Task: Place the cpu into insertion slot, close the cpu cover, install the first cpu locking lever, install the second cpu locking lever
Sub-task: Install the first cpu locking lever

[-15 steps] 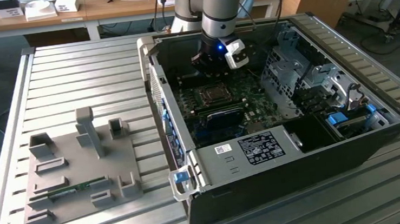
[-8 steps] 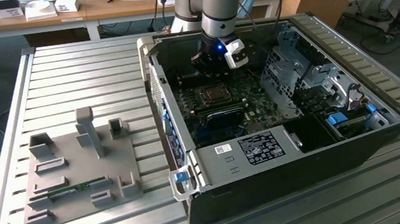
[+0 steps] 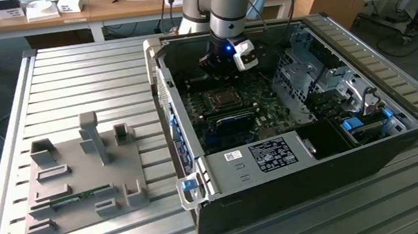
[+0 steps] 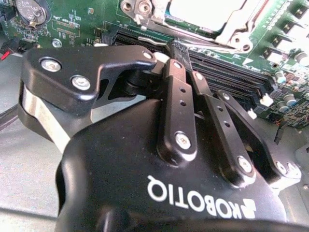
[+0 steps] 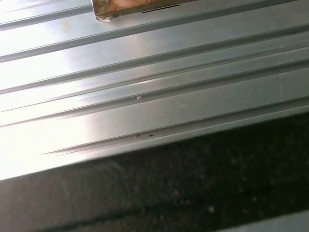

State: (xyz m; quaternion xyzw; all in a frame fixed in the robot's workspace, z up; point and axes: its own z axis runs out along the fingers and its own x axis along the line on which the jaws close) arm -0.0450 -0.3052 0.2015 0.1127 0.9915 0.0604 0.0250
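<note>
My gripper (image 3: 221, 76) hangs inside the open computer case, just behind the insertion slot (image 3: 223, 99) on the green board. In the second wrist view the two black fingers (image 4: 178, 92) lie pressed together, so the gripper (image 4: 176, 48) is shut with nothing between them. Its tips hover over the long black card slots (image 4: 227, 72), a short way from the socket. The cpu (image 4: 205, 12) lies in the socket with its dull silver top showing. The shiny cpu cover (image 4: 241, 31) frames it and appears to lie down flat around it. I cannot make out the locking levers.
The case (image 3: 289, 161) lies open on a slatted metal table (image 5: 145, 87). A drive cage (image 3: 319, 79) fills its side at the exterior view's right. A grey fixture plate (image 3: 85, 179) holding a green memory stick (image 3: 72, 200) sits at the exterior view's left. A desk stands behind.
</note>
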